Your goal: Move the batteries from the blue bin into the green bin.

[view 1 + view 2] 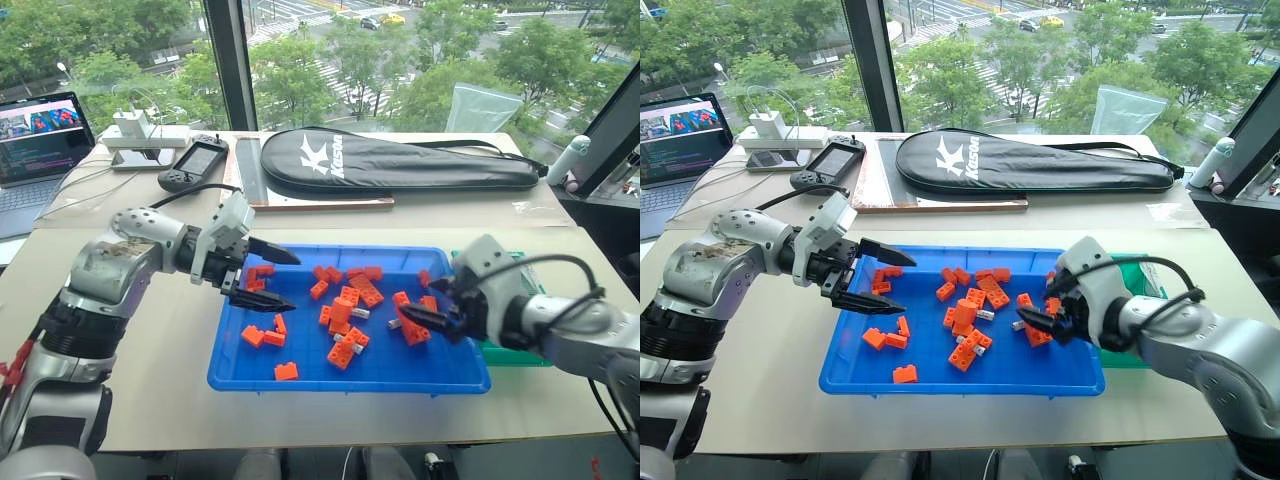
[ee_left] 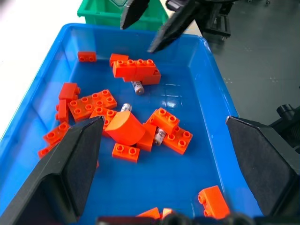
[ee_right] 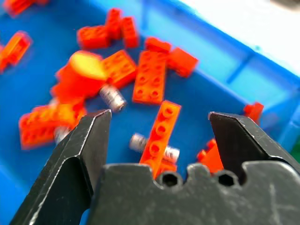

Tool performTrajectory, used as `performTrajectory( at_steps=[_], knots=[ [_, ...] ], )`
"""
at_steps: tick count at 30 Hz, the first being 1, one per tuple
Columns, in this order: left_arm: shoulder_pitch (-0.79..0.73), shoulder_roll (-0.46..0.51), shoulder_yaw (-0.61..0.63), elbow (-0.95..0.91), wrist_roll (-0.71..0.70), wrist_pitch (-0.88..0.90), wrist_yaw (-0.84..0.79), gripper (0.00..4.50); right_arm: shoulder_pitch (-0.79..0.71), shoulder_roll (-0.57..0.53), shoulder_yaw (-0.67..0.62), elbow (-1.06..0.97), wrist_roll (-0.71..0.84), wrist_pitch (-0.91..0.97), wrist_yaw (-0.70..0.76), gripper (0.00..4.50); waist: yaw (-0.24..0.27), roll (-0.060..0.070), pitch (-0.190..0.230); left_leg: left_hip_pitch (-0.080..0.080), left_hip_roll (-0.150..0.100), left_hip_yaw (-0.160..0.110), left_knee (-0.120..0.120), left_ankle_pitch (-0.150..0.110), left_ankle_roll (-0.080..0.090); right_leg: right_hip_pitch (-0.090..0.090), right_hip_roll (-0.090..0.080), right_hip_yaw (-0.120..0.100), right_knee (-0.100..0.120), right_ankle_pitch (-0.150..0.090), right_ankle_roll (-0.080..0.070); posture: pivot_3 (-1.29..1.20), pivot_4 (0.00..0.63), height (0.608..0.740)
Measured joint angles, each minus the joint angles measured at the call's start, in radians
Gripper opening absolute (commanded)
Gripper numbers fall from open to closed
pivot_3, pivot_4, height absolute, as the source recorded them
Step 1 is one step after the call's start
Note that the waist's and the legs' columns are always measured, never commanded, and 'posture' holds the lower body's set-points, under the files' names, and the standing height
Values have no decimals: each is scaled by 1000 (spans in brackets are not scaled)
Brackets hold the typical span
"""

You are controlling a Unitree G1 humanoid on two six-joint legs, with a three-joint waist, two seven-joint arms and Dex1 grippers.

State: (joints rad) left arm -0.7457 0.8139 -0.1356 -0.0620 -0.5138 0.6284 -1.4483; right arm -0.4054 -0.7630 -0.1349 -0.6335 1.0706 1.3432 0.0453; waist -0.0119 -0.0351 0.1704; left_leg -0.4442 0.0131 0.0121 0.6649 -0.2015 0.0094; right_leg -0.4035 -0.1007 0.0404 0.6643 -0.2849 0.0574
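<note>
Small silver cylindrical batteries (image 3: 111,98) lie half-buried under orange bricks (image 3: 151,76) in the shallow blue plastic bin (image 1: 330,382). The right arm hides most of the green plastic bin (image 1: 520,352). Both the left claw (image 1: 266,277) and the right claw (image 3: 157,136) gape wide, empty.

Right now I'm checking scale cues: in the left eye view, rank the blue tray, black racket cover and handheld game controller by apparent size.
1. Bright-blue plastic tray
2. Black racket cover, farther away, so unsure against the tray
3. Black handheld game controller

Orange bricks (image 3: 151,79) crowding batteries (image 3: 111,97) — tight.
</note>
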Motion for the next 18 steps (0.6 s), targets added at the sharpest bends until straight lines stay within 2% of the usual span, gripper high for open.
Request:
performTrajectory(
  at_steps=[8,12,15,18],
  knots=[
    [10,16,11,-23,0,2,20,4500,-107,240,-2,67,-71,241,-223,3885,-3,0,0,0,0,-1,0,0,0,-1,2,0,1,0,0,0,150,729],
    [10,16,12,-28,0,2,28,4500,-139,261,-2,97,-107,262,-271,3885,-2,0,0,0,0,-1,0,0,0,0,2,0,0,0,0,0,150,729],
    [10,17,15,-28,0,2,40,4500,-139,269,-2,106,-111,264,-280,3249,-3,0,0,0,0,-1,0,0,0,-1,2,0,0,0,0,0,150,729],
    [9,17,15,-28,0,2,48,4500,-135,271,5,107,-111,264,-280,2193,-5,0,0,0,0,-1,0,0,0,-1,2,0,0,0,-1,0,150,729]
  ],
)
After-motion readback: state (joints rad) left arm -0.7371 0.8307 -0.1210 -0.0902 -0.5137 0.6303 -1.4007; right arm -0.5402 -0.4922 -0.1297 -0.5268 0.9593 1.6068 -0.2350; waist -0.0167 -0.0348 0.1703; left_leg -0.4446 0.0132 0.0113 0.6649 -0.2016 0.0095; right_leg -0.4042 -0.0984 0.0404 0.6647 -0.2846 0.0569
